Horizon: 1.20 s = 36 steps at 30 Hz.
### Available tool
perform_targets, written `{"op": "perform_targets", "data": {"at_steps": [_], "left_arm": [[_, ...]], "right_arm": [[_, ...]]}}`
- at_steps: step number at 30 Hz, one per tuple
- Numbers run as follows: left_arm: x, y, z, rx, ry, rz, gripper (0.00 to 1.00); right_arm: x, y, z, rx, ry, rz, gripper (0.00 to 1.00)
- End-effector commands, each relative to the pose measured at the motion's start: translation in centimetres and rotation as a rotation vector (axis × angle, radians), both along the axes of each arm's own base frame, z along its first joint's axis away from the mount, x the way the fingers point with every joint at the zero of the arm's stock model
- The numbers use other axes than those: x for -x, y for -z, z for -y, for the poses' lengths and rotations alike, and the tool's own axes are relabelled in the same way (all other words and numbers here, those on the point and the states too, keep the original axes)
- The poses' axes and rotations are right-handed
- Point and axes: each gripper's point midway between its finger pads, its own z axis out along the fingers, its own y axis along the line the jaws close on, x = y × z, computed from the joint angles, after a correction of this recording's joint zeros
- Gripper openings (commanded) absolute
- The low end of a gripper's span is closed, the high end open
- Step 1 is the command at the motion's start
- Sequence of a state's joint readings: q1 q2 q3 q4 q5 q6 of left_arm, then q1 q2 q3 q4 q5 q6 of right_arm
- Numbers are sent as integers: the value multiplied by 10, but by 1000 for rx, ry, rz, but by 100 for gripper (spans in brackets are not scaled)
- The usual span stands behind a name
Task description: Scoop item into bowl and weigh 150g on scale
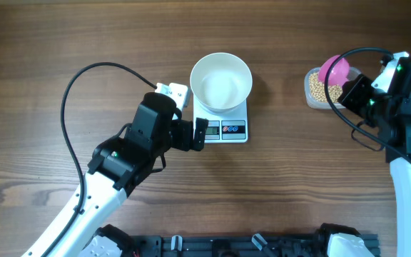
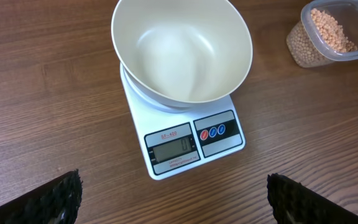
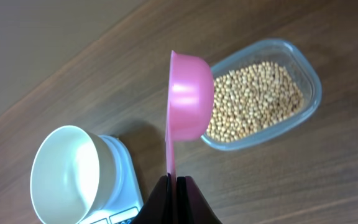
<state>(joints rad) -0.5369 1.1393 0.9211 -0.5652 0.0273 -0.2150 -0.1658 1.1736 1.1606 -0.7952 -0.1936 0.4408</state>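
Two arms, black and white housings, cabled.
Left arm, lower left of overhead: white lower link, boxy black joint housings, white block at the wrist, thin black left cable in a wide loop. Left gripper: black pads with studded texture, in both bottom corners of the wrist view. Right arm, right edge: white link, black housings, small green lights, black right cable arching above. Right gripper: dark, smooth, tapering fingers, bottom centre.
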Motion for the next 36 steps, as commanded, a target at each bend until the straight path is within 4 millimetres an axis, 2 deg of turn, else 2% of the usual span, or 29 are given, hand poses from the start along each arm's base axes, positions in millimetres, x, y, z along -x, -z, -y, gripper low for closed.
{"op": "perform_targets", "data": {"at_steps": [1, 36], "left_arm": [[-1, -5, 4, 11, 12, 8, 100], [-1, -5, 4, 11, 12, 8, 100]], "right_arm": [[0, -4, -2, -34, 19, 1, 4], [0, -4, -2, -50, 36, -3, 4]]}}
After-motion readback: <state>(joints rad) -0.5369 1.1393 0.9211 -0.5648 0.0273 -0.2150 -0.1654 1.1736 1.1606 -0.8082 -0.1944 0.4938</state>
